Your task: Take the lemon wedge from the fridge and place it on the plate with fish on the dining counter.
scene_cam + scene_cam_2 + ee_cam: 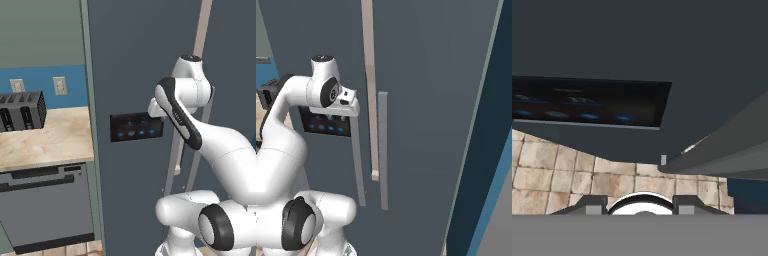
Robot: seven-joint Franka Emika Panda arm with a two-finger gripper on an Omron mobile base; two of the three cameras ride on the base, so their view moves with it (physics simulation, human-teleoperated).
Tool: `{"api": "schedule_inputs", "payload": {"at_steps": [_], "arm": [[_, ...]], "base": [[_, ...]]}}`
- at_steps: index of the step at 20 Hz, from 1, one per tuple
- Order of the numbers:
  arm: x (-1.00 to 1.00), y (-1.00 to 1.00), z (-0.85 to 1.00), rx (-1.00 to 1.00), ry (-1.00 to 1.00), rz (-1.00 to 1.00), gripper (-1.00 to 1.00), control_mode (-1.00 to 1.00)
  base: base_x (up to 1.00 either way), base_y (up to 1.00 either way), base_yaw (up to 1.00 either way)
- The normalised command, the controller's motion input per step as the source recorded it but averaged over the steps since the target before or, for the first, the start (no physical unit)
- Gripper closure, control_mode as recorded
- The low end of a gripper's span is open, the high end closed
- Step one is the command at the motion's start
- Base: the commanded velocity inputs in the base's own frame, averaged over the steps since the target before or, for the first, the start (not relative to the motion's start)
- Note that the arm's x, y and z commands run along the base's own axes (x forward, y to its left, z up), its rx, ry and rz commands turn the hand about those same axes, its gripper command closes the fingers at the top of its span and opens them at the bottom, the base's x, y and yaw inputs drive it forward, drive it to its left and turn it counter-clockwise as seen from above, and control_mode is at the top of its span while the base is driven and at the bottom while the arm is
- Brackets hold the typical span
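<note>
**Fridge door: lining up on the handle**

Lemon wedge isn't anywhere I can see; my guess is it's inside the fridge [421,75], behind doors that look closed or nearly so. A pale strip runs down the seam between them.

Landmark: the black blue-lit panel [136,127] on the left door. My claw [640,204] sits right beside the panel, at its seam-side edge, a little way out from the door face. The left door's handle [358,165] runs down from just under my wrist; the right door's handle [383,150] is just past the seam from it. In the hand view a grey bar, likely the handle, crosses close above my fingertips [592,204], panel off to one side, floor tiles [562,175] beneath.

Claw state: tips stand apart with nothing between them. Partly open, holding nothing.

Step in hand, as I read it: get a grip on the handle. To do it well:
- centre the bar between the tips before closing
- keep clear of the panel
- pull along the door's swing arc, not straight back

Toaster [21,111] on the counter beyond the panel is irrelevant.
</note>
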Motion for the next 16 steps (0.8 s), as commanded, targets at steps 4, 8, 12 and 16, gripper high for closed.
{"api": "schedule_inputs", "payload": {"at_steps": [4,8,12,16], "arm": [[-0.02,0.01,-0.01,-0.02,-0.01,0.0,-1.0,-1.0],[0.0,0.0,0.0,0.0,0.0,0.0,-1.0,-1.0],[0.0,0.0,0.0,0.0,0.0,0.0,-1.0,-1.0],[0.0,0.0,0.0,0.0,0.0,0.0,-1.0,-1.0]], "base": [[0.0,0.0,0.0],[0.0,0.0,0.0],[0.0,0.0,0.0],[0.0,0.0,0.0]]}}
